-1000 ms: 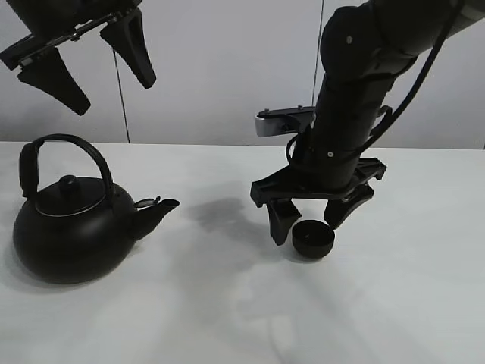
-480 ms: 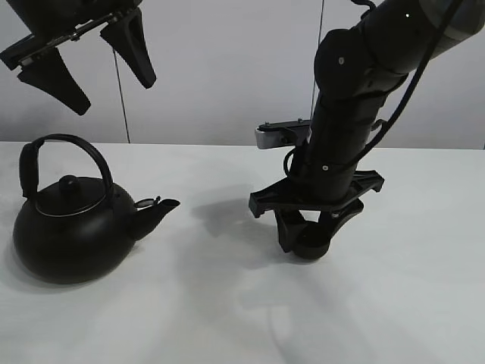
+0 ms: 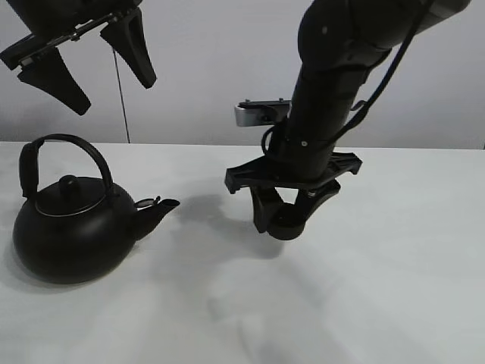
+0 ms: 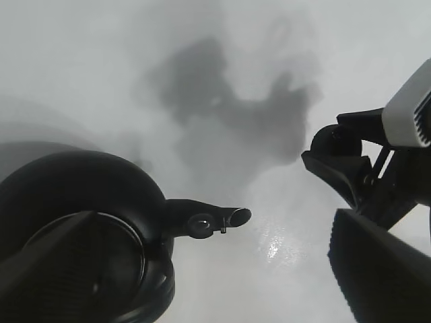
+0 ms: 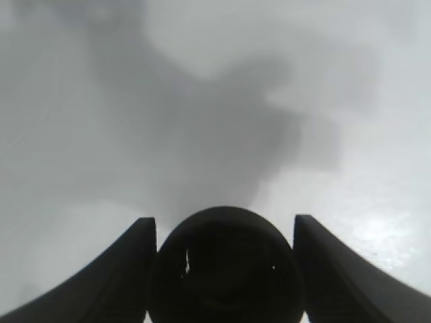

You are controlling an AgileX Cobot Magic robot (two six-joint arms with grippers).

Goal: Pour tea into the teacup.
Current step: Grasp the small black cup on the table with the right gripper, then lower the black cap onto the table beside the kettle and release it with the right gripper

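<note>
- Black small round teacup (image 3: 284, 227), clamped in the right gripper (image 3: 283, 220), has shifted toward the big black round kettle (image 3: 68, 231); left gripper (image 3: 114, 91) hangs spread.
- Left wrist: spout (image 4: 209, 219) faces the teacup.
- Right wrist: fingers (image 5: 124, 272) press its sides.

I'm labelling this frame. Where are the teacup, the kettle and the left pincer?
teacup (image 5: 225, 269): right wrist view, on its dark inside.
kettle (image 3: 68, 243): high view, on its round body.
left pincer (image 3: 112, 92): high view, midway between its fingertips.
</note>
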